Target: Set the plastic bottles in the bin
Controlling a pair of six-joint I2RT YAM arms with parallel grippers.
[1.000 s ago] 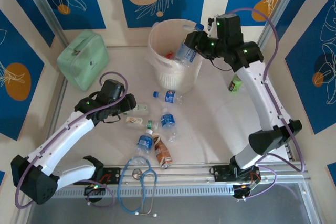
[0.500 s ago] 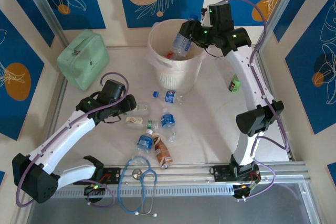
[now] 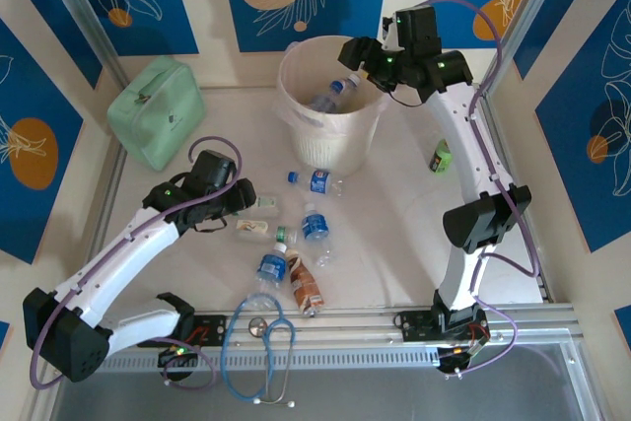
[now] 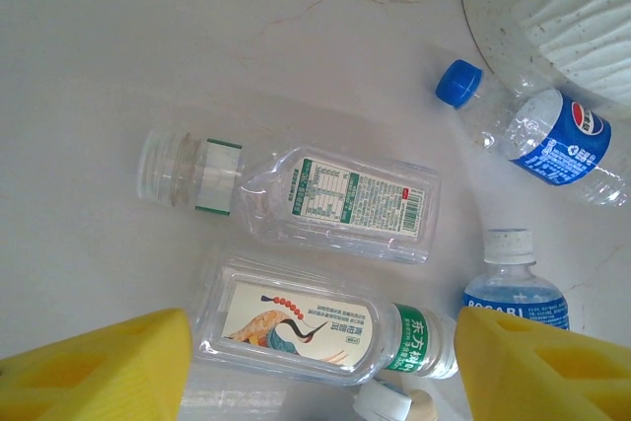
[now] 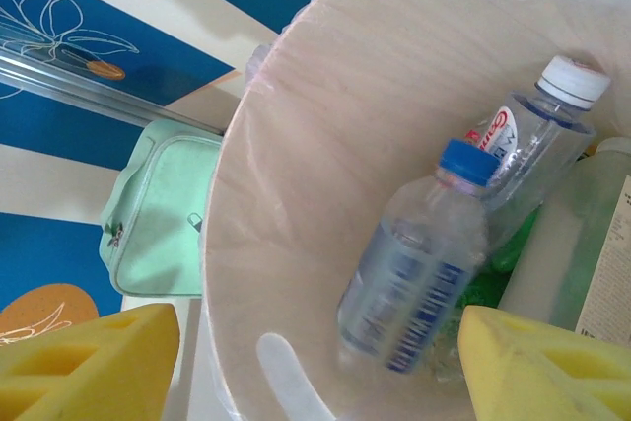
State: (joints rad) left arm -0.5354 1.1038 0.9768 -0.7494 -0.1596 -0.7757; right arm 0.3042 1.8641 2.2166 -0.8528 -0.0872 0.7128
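Status: right gripper (image 3: 353, 52) is hanging over the rim of the bin (image 3: 296, 81), jaws spread wide, nothing between the pads. Right wrist camera is looking down into the bin. Two bottles are reading clearly there: one blue-capped bottle (image 5: 419, 263), slightly blurred, lying against one white-capped bottle (image 5: 542, 120) with a red mark on its label. One pale bottle (image 5: 592, 234) is showing at the right edge, and the count beyond that is unclear. Left gripper (image 4: 320, 367) is hovering low over the table (image 4: 148, 36), jaws wide open, gripping nothing. Four bottles are lying on their sides under it: one clear nutrition-label bottle (image 4: 325, 199), one bird-label bottle (image 4: 296, 327) right beside it, one Pepsi bottle (image 4: 537, 130) just beside the bin's base, and one Pocari bottle (image 4: 513, 298) with a white cap. Top camera is adding one blue-label bottle (image 3: 271, 268) and one red-brown bottle (image 3: 306, 288) nearer the arm bases, plus one green bottle (image 3: 442, 157) alone, right of the bin. One mint-green pouch (image 3: 156, 110) is sitting left of the bin, and one stethoscope (image 3: 266, 342) is lying at the near edge.
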